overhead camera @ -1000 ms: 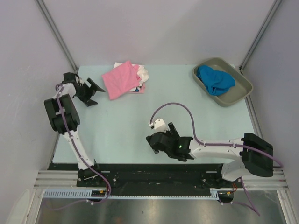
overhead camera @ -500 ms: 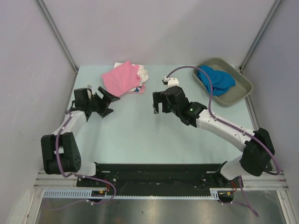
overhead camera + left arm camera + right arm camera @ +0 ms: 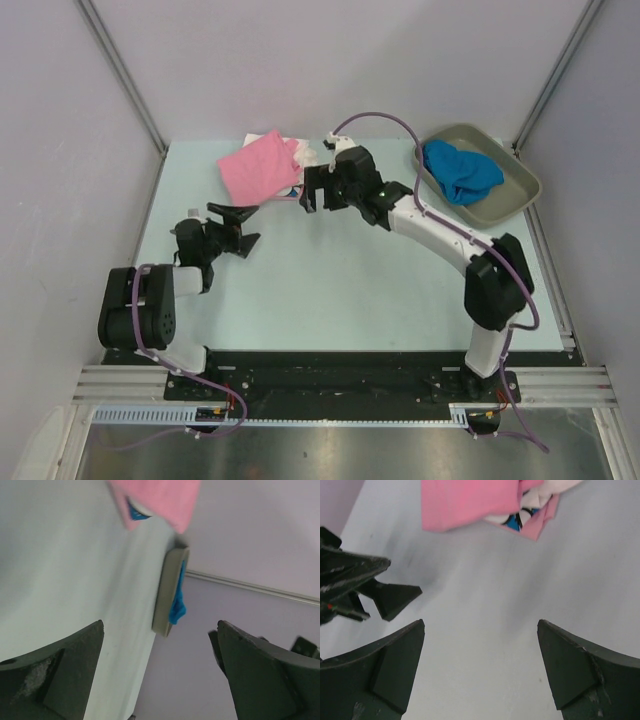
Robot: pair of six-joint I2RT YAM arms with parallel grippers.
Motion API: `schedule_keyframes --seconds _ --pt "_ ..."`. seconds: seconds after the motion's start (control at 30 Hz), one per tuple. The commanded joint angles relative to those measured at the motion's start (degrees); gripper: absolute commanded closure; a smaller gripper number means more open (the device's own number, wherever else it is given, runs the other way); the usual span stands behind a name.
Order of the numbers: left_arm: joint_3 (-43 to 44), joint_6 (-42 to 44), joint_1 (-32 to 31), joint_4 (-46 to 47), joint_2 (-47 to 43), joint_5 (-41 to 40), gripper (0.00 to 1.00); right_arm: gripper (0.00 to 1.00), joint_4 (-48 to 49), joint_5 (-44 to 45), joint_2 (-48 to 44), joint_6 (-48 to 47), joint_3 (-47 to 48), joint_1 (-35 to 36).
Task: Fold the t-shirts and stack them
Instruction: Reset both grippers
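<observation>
A folded pink t-shirt (image 3: 256, 170) lies at the back of the table on a white printed t-shirt (image 3: 306, 155) and another pink one (image 3: 301, 190). The pile also shows in the right wrist view (image 3: 470, 502), with the printed shirt (image 3: 534, 501) peeking out. A bright blue t-shirt (image 3: 460, 170) lies crumpled in the tray (image 3: 512, 196). My right gripper (image 3: 322, 203) is open and empty, just right of the pile's near corner. My left gripper (image 3: 238, 227) is open and empty, in front of the pile. From the left wrist I see the pink shirt (image 3: 155, 500) and the blue shirt (image 3: 177, 607).
The grey-olive tray stands at the back right corner and shows edge-on in the left wrist view (image 3: 169, 592). The left gripper's fingers (image 3: 375, 587) show in the right wrist view, close to my right gripper. Grey walls close the table at back and sides.
My right arm has swung from the near middle of the table up to the shirt pile. My left gripper has risen and moved a little to the right, in front of the pile.
</observation>
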Motion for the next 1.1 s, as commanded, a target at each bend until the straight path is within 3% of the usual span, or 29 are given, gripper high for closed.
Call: schedule_keyframes --seconds 0.0,0.3,0.5,0.57,0.8,1.07 --pt "-0.1 -5.4 -1.7 19.2 0.6 -5.5 0.00 0.01 3.2 -12.7 8.7 2.2 11.0 -3.4" --pt "1.1 -11.8 -5.5 30.1 10.5 -8.9 0.00 0.00 12.3 -21.3 23.7 8.0 25.1 -6.5" --pt "1.3 -9.5 -7.8 31.3 11.7 -8.9 0.00 0.00 8.2 -20.6 37.2 7.4 44.7 -7.9" --pt "1.6 -7.7 -8.4 29.9 10.7 -8.3 0.00 0.00 9.6 -21.7 41.9 10.2 48.9 -9.5" --pt "5.2 4.6 -9.1 7.5 0.4 -7.7 0.00 0.00 19.9 -23.5 50.7 20.3 56.6 -15.1" --pt "3.6 7.8 -9.3 3.6 -5.1 -6.3 0.00 0.00 25.8 -23.5 56.1 21.4 58.7 -14.6"
